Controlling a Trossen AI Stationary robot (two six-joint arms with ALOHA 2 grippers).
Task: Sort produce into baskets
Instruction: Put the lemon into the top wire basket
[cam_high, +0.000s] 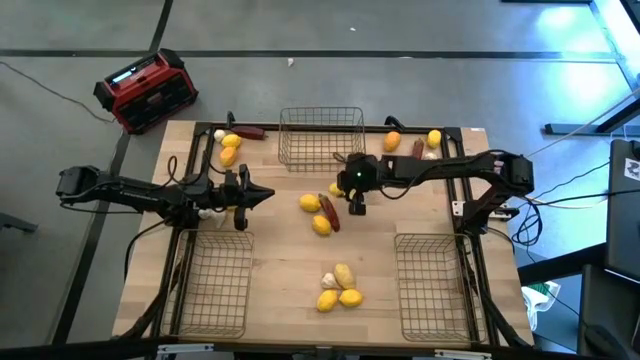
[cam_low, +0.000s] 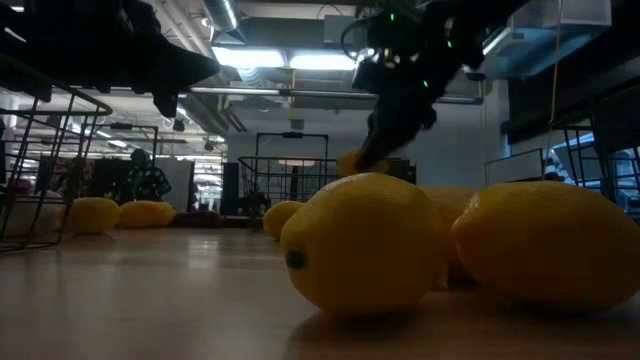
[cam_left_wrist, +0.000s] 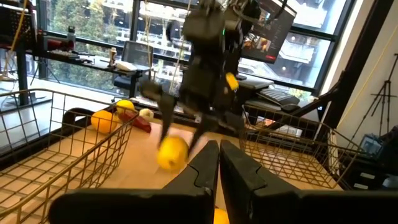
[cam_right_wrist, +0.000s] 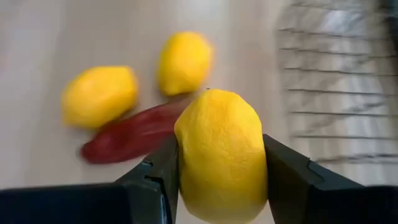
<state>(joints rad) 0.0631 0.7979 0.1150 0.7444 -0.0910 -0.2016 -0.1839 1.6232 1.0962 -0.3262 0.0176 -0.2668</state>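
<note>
My right gripper (cam_high: 347, 194) hangs over the table's middle, shut on a yellow lemon (cam_right_wrist: 221, 149). Under it on the wood lie two lemons (cam_right_wrist: 99, 93) (cam_right_wrist: 183, 61) and a dark red chili (cam_right_wrist: 134, 134). My left gripper (cam_high: 262, 195) waits shut at the left, pointing level toward the middle. Three wire baskets stand at the far centre (cam_high: 320, 140), near left (cam_high: 212, 283) and near right (cam_high: 435, 285). More lemons and a garlic bulb lie at the near centre (cam_high: 340, 290). My right gripper pinches the lemon between its two fingers, which bear on its two opposite sides (cam_right_wrist: 186, 158) about halfway along. The fingers slant down from the table's right side. The lemon is lifted clear of the table, its pointed end away from the wrist.
Produce lies at the far left (cam_high: 230, 148) and far right (cam_high: 412, 145), lemons, an orange fruit, chilies and garlic. A red-and-black box (cam_high: 148, 90) stands on the floor beyond the far left corner. Bare wood shows between the two near baskets.
</note>
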